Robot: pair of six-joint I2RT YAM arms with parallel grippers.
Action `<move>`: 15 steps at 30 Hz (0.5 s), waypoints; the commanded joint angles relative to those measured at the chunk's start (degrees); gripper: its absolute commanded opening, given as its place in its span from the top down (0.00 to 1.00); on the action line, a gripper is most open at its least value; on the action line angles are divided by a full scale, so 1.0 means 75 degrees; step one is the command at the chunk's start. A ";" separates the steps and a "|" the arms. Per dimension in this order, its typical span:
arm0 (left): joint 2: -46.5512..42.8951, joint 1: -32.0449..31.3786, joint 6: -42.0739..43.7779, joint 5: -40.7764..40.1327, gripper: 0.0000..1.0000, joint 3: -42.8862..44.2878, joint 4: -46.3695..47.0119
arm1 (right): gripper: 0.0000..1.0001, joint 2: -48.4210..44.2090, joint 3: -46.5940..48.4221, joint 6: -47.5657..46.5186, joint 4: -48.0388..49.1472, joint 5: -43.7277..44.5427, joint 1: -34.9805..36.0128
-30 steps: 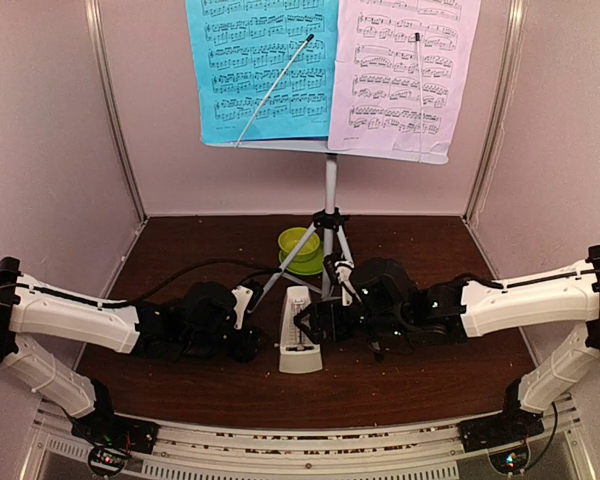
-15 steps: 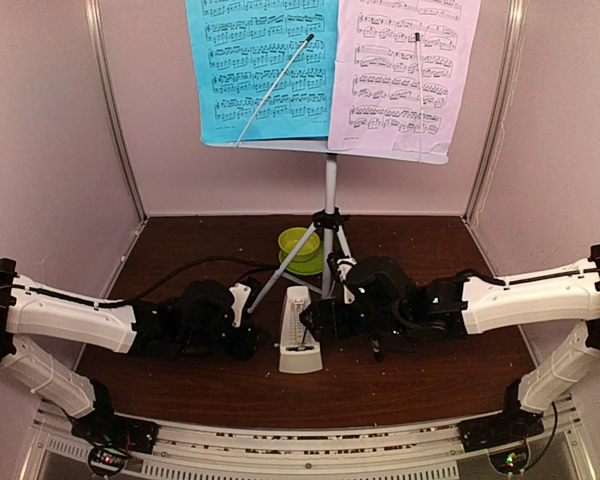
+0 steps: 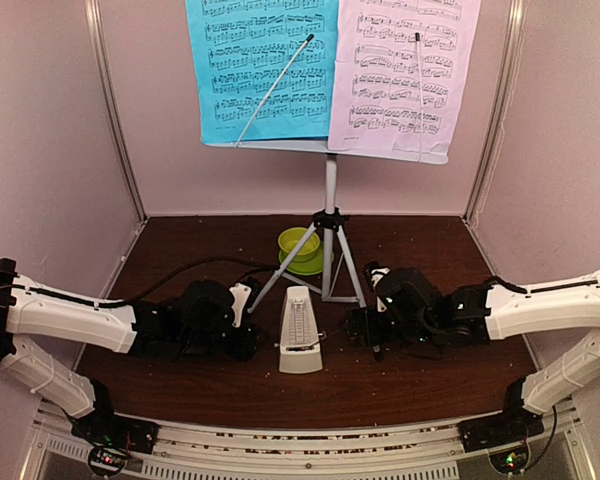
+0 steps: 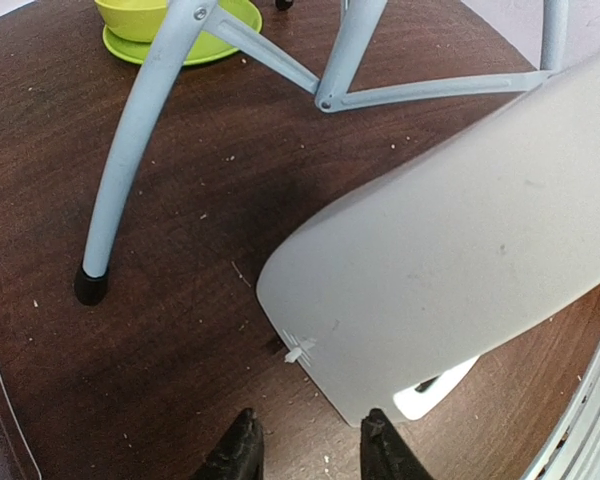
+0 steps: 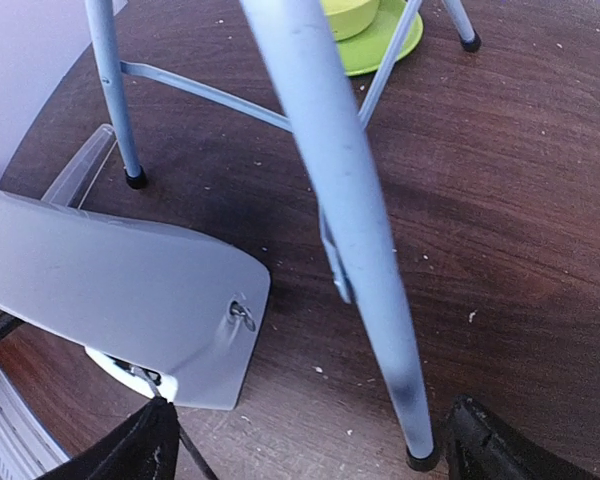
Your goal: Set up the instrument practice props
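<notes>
The left hand (image 4: 310, 445) is open only to a narrow gap, with nothing but bare tabletop (image 3: 420, 380) showing between its two black fingers (image 4: 242, 452). It sits low at 9 o'clock of the metronome (image 3: 299, 335). One fingertip lies right at the metronome's lower edge; I cannot tell whether it touches.

The right hand (image 5: 310, 420) is spread wide and holds nothing. It sits low at 3 o'clock of the metronome, apart from it. The nearest tripod leg (image 5: 350, 220) comes down between its fingers, with the leg's black foot close to one of them, but neither finger presses on the leg.

The cream metronome stands upright near the middle of the tabletop, between the two hands. At its 12 o'clock rises the music stand (image 3: 330, 195) on its silver tripod. A blue sheet (image 3: 265, 70) and a pink sheet (image 3: 405, 70) stand side by side on its ledge, blue on the left, each crossed by a thin wire arm. A lime-green bowl (image 3: 298, 242) on its saucer sits on the tabletop among the tripod's legs, beyond the metronome.
</notes>
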 commanded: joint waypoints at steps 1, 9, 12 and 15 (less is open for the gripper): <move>-0.0330 0.0061 0.0044 -0.0210 0.65 -0.0066 0.0142 | 0.07 -0.0604 -0.0243 0.0030 -0.0131 0.0072 -0.0107; -0.1887 0.1171 0.0167 -0.0357 0.65 -0.0486 -0.0470 | 0.00 -0.1855 0.0029 -0.0387 -0.0234 -0.0296 -0.0182; -0.2916 0.2115 0.0484 -0.0338 0.64 -0.0444 -0.1068 | 0.00 -0.2455 0.0232 -0.0533 -0.0377 -0.0385 -0.0354; -0.3609 0.2678 0.1156 -0.0599 0.63 -0.0010 -0.1763 | 0.00 -0.2909 0.0467 -0.0667 -0.0608 -0.0415 -0.0646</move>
